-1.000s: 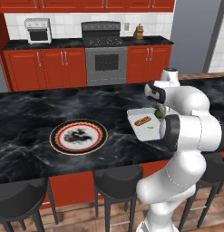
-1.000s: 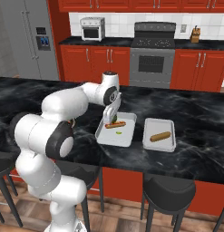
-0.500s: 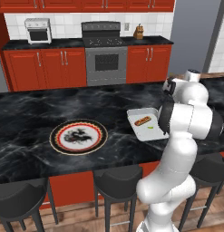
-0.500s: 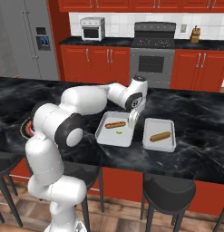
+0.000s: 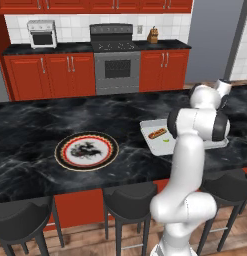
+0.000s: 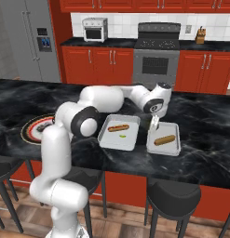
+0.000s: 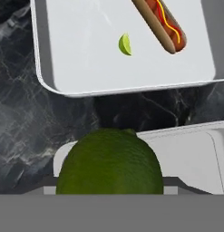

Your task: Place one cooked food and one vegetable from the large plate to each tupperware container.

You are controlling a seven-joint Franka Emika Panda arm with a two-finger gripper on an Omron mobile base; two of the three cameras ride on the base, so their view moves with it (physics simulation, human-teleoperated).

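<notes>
My gripper (image 6: pixel 154 122) hangs low over the left rim of the right tupperware container (image 6: pixel 172 148), shut on a round green vegetable (image 7: pixel 109 161) that hides its fingertips in the hand view. A browned sausage (image 6: pixel 164 140) lies in that container. The left tupperware container (image 6: pixel 107 137) holds a hot dog (image 6: pixel 118 127) and a small green wedge (image 6: pixel 122 136). In the hand view the hot dog (image 7: pixel 161 22) and the wedge (image 7: pixel 124 44) lie ahead of the gripper. The large plate (image 5: pixel 62 150) sits well to the left on the counter.
Both containers stand side by side near the front edge of the black marble island (image 6: pixel 205 125), with a narrow gap of marble between them. Dark stools (image 6: pixel 174 197) line the island's near side. My own arm crosses over the left container.
The arm has swung to the right, carrying the green vegetable from above the left container to the left rim of the right one. Plate and containers stay where they were.
</notes>
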